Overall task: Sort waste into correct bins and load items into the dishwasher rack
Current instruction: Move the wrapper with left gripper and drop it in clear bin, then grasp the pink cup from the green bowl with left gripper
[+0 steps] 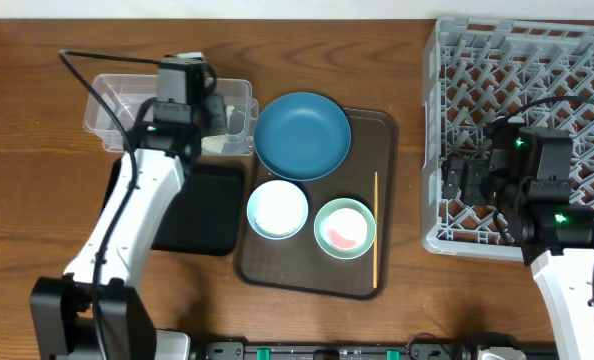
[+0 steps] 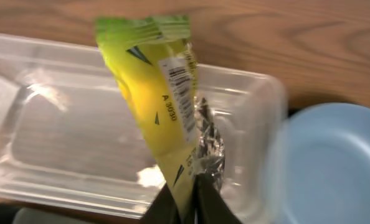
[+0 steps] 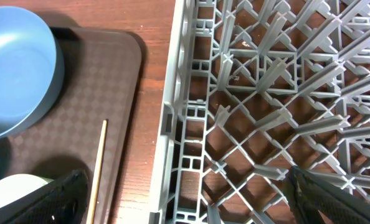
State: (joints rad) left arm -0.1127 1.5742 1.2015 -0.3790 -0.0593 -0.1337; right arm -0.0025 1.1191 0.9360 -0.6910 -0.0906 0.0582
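My left gripper (image 2: 188,199) is shut on the lower end of the yellow-green snack wrapper (image 2: 154,93) and holds it over the right part of the clear tub (image 2: 48,124). From overhead, the left gripper (image 1: 192,95) is above the clear tub (image 1: 127,110). My right gripper (image 3: 191,193) is open and empty over the left edge of the grey dishwasher rack (image 3: 266,93). The dark blue dish (image 1: 302,135), pale blue bowl (image 1: 277,210), mint bowl (image 1: 345,228) and wooden stick (image 1: 376,225) lie on the brown tray (image 1: 377,130). I cannot make out the tissue.
The black tray (image 1: 202,210) lies in front of the tub, left of the brown tray. The rack (image 1: 537,80) fills the right side. The mint bowl holds something pink and white. The stick (image 3: 99,162) lies close to the rack's left wall.
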